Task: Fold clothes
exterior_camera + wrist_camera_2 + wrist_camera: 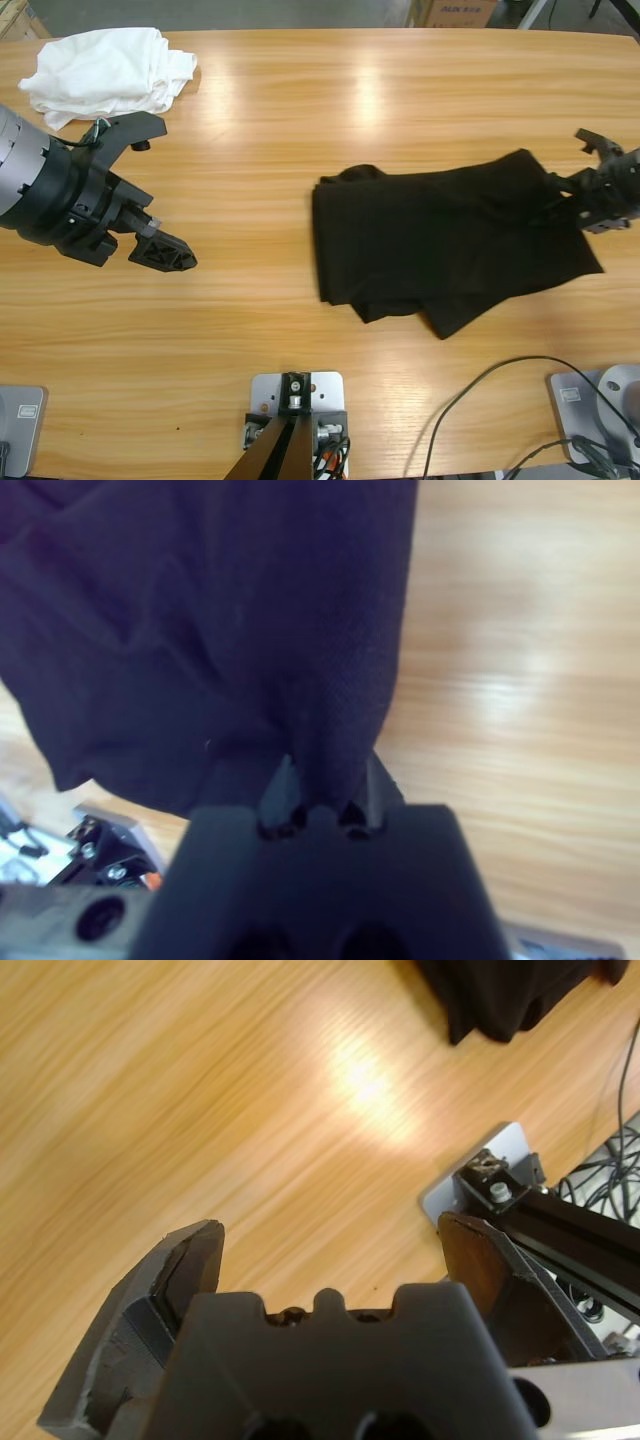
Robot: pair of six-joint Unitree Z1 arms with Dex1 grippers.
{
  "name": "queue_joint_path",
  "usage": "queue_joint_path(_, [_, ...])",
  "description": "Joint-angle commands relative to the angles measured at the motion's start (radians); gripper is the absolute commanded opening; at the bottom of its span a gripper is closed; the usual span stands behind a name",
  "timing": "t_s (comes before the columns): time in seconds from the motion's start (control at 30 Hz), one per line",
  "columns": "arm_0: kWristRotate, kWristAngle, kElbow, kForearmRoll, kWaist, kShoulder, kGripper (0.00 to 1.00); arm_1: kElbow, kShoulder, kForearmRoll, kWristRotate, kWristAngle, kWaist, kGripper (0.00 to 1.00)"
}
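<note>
Two grippers: right gripper [325, 780] clamped on black shirt [450, 240], left gripper [330, 1250] jaws apart, w/ nothing between.

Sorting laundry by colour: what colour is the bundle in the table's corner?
White bundle; high view.

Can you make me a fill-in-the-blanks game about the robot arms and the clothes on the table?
1. The right gripper pinches the ____ shirt.
2. The left gripper holds ____.
3. The white bundle lies on the table near the ____ arm.

Missing words: black; nothing; left
</note>
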State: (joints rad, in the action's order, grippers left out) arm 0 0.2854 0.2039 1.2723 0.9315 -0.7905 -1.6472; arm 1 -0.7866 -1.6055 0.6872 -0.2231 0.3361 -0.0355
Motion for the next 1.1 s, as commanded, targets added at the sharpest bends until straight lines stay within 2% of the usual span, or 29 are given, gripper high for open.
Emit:
queue_joint_path(0.03, [0.019, 0.010, -0.067, -0.036, 0.010, 0.029, 0.830, -0.145, 0.058, 0.200, 0.003, -0.180, -0.064, 0.000])
queue_joint_path(0.1, [0.028, 0.011, -0.076, -0.051, 0.009, 0.029, 0.830, -0.163, 0.078, 0.228, 0.005, -0.217, -0.059, 0.000])
queue_joint_path(0.17, [0.031, 0.011, -0.079, -0.055, 0.008, 0.029, 0.830, -0.186, 0.100, 0.254, -0.003, -0.236, 0.004, 0.000])
queue_joint_path(0.37, [0.040, 0.011, -0.100, -0.075, 0.007, 0.029, 0.830, -0.251, 0.064, 0.287, -0.085, -0.299, 0.374, 0.000])
queue_joint_path(0.57, [0.047, 0.011, -0.117, -0.081, 0.004, 0.032, 0.830, -0.347, -0.042, 0.323, -0.123, -0.342, 0.597, 0.000])
queue_joint_path(0.77, [0.058, 0.010, -0.140, -0.106, 0.004, 0.040, 0.830, -0.420, -0.182, 0.333, -0.151, -0.359, 0.729, 0.000])
queue_joint_path(1.1, [0.069, 0.011, -0.179, -0.137, 0.004, 0.054, 0.830, -0.645, -0.357, 0.447, -0.199, -0.395, 0.900, 0.000])
